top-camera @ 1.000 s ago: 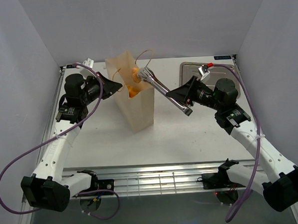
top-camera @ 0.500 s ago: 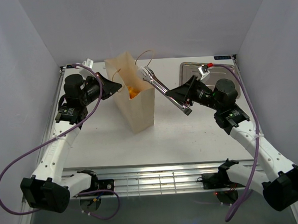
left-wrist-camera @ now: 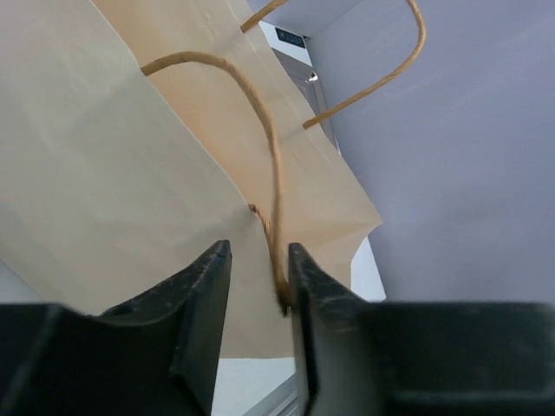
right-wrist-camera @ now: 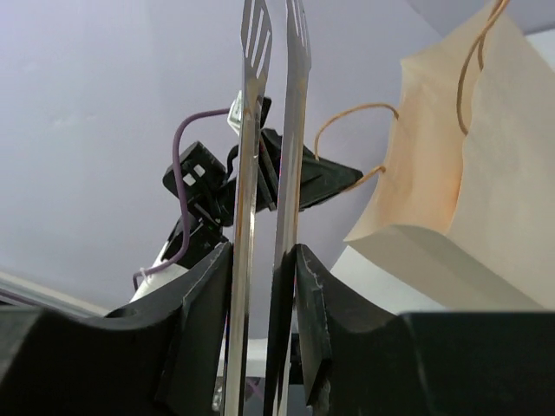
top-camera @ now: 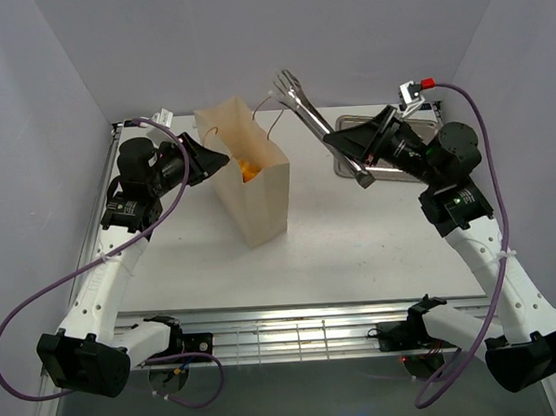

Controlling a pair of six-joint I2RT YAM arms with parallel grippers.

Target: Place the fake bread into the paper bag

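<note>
White worktop (top-camera: 355, 251) carries your cream bag (top-camera: 259, 204), upright and open, well left of the steel tray (top-camera: 346, 122). Your left hand (top-camera: 223, 158) is opening at its rim (a cord handle (left-wrist-camera: 269, 156) runs through the grip). Your right hand (top-camera: 338, 144) clamps the tongs (top-camera: 298, 103), held high beside the bag's mouth. The bread (top-camera: 247, 169) lies inside the bag.
</note>
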